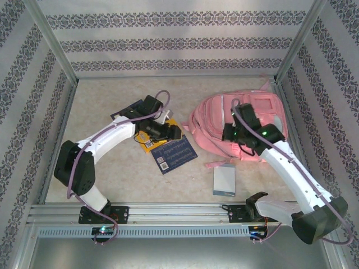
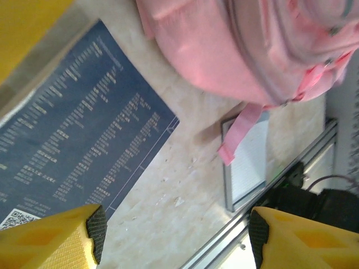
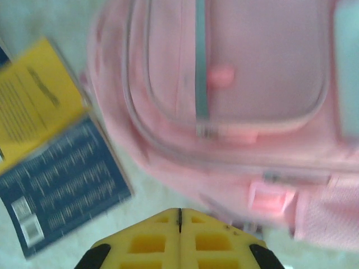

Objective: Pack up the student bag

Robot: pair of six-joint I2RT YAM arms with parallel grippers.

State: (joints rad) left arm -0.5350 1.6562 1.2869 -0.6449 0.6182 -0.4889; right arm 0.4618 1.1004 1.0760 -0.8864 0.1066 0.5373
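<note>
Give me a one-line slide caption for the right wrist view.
Shut right gripper above the pink student bag, with a blue booklet and a yellow booklet lying beside the bag.

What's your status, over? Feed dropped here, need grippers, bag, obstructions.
Left gripper open, empty, near the blue book. Right gripper shut, empty, over the student bag. Bag lies on the table. Pink strap drapes across the grey notebook.

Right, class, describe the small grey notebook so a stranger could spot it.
Find the big pink backpack on the right. Near its strap, by the metal rail, lies the notebook. It is pale grey, unlike the dark blue book and yellow book further left.
</note>
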